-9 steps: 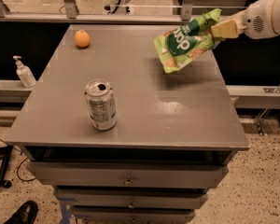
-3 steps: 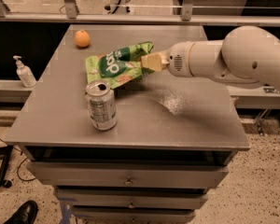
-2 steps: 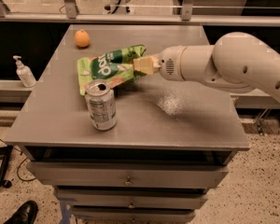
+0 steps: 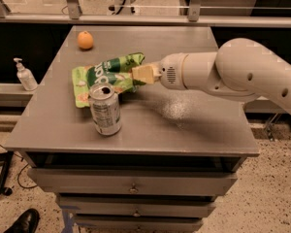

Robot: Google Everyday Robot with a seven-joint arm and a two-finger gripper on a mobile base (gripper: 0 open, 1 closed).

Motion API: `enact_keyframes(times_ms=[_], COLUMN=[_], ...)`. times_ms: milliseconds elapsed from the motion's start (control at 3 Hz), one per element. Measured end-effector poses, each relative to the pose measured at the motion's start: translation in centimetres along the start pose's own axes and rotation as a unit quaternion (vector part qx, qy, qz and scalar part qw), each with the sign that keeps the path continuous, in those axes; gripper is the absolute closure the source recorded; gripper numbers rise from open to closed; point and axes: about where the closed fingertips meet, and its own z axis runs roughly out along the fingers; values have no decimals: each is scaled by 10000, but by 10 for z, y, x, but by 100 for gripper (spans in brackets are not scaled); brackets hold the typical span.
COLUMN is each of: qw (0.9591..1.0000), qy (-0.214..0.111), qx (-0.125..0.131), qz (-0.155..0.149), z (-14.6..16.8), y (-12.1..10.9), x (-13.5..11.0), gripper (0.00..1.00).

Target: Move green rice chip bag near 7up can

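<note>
- The end effector [image 4: 144, 74] has tan, blocky fingers. They are pinched tight on the right end of the green rice chip bag [image 4: 109, 74], over the middle of the grey counter [image 4: 184, 125].
- The bag is crinkly and shiny, light green with a dark round logo. It is just behind the 7up can [image 4: 105, 109], with its left end low on the counter.
- The can is silvery metal, round and standing up, with a dark hole in its top.
- The arm [image 4: 233, 72] is smooth, white and fat.
- A small round orange [image 4: 85, 40] sits at the back, well apart.
</note>
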Motion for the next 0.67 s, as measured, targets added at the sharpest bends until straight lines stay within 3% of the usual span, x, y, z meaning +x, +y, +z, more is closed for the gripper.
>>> enact_keyframes(times_ms=[667], qw=[9996], qy=[209], qx=[-152], qz=[63], z=[-5], y=[11], x=[4], gripper=[60])
